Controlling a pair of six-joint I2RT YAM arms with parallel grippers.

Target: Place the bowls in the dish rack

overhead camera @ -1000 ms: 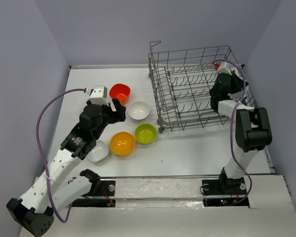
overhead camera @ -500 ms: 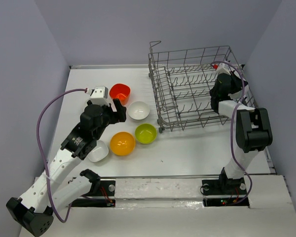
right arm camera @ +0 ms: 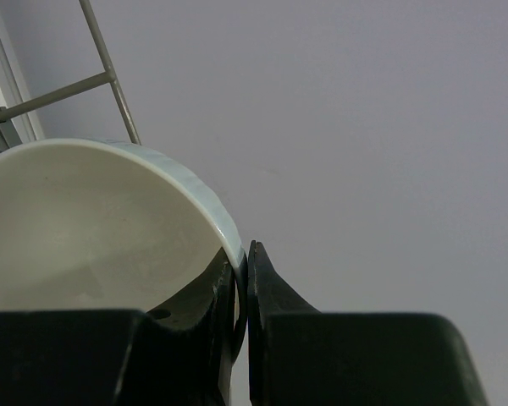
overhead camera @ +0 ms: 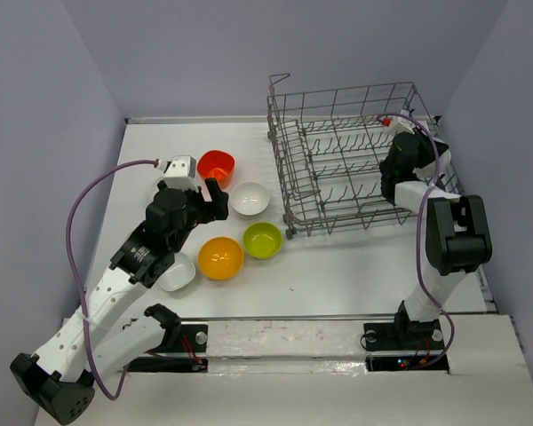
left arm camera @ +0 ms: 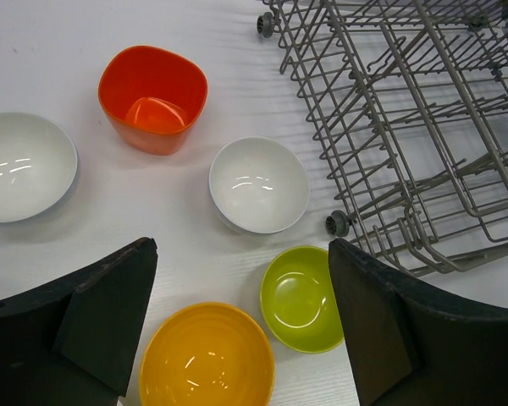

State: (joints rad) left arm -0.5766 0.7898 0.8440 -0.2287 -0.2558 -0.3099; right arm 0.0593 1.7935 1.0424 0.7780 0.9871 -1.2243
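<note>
The large grey wire dish rack with upright prongs (overhead camera: 355, 169) stands at the upper right of the white surface (overhead camera: 338, 266). The right gripper (overhead camera: 400, 129) is at the rack's upper right corner. In the right wrist view, the right gripper (right arm camera: 241, 262) has its jaws clenched on the rim of a glossy white round bowl (right arm camera: 93, 228), with the bowl wall pinched between the two fingers and a rack wire visible at the upper left. The left gripper (overhead camera: 215, 200) hovers over the bowl group left of the rack. In the left wrist view, the left gripper (left arm camera: 241, 247) has its jaws released and spread wide, holding nothing. Resting upright on the surface, apart from one another, are a red-orange squarish bowl (overhead camera: 216, 165), a second white round bowl (overhead camera: 250, 199), a lime green bowl (overhead camera: 262, 240) and an orange-yellow bowl (overhead camera: 220, 257). A third white bowl (overhead camera: 176, 272) is partly covered by the left arm. The left wrist view shows another white bowl (left arm camera: 21, 165) at the left edge of the frame.
</note>
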